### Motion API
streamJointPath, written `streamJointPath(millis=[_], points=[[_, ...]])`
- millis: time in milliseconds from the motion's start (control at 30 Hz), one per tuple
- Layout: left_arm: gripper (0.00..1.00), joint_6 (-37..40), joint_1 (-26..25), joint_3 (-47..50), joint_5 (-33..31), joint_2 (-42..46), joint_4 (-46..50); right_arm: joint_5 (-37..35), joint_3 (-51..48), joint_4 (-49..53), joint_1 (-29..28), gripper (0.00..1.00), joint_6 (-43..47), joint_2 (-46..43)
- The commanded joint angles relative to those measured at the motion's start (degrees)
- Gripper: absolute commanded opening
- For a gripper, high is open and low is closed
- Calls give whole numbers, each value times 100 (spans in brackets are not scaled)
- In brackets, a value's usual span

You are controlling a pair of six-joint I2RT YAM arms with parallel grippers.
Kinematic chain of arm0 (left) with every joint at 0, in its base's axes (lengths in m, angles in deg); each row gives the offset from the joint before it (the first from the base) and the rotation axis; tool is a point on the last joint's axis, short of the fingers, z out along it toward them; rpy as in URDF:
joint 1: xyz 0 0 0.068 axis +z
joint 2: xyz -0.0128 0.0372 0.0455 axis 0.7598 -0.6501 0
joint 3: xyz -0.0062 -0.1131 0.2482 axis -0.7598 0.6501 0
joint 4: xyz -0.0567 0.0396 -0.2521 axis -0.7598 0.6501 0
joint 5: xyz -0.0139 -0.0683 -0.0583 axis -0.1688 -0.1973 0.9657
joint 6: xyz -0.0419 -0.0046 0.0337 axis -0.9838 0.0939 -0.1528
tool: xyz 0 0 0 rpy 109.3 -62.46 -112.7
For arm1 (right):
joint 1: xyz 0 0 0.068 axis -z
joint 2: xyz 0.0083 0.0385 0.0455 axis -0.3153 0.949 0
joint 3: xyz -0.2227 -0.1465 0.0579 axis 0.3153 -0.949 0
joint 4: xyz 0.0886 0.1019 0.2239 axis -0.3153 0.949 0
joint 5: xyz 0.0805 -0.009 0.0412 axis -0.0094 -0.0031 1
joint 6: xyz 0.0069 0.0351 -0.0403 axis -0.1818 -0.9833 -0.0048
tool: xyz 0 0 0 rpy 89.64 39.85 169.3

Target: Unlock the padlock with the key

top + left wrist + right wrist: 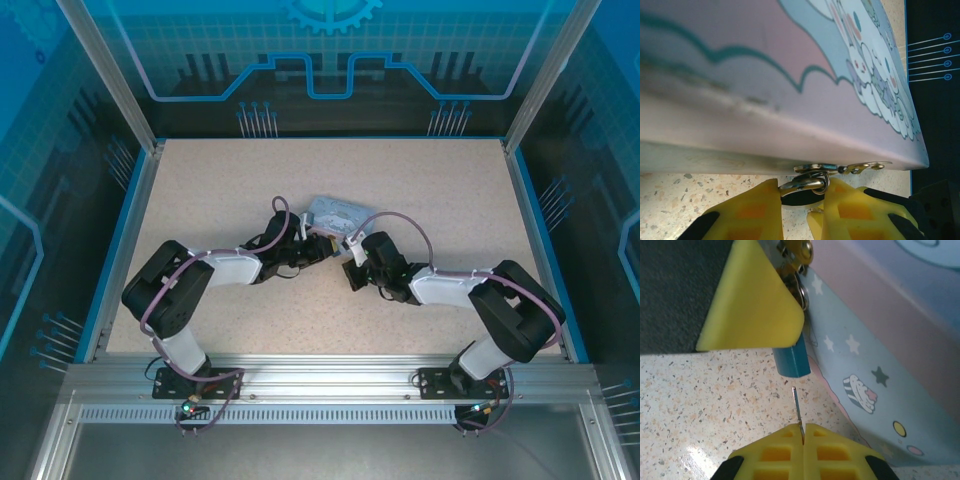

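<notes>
Right wrist view: right hand [803, 434] is clenched on the key [797, 407], its blade pointing up just below the blue padlock [792, 360]. Left hand [802, 194] grasps the padlock, its shackle hooked through the hasp [840, 168] at the cartoon tin's [765, 75] lower edge, over the worktop [680, 195].

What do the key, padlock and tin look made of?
The key: thin bare grey metal, glinting along the blade. The padlock: smooth matte blue body, probably coated metal; its shackle shines like polished steel. The tin: likely printed sheet metal, faintly glossy with cartoon artwork.
</notes>
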Motion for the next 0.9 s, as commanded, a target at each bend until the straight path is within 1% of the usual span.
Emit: streamJointPath(millis=[0, 567, 867], points=[[16, -113, -51, -38, 151, 171, -143, -40, 135, -254, -78, 0, -3, 52], [16, -368, -60, -9, 165, 254, -187, -83, 93, -393, -46, 0, -12, 97], [16, -561, -63, 11, 239, 260, -284, 12, -8, -736, 0, 0, 15, 70]])
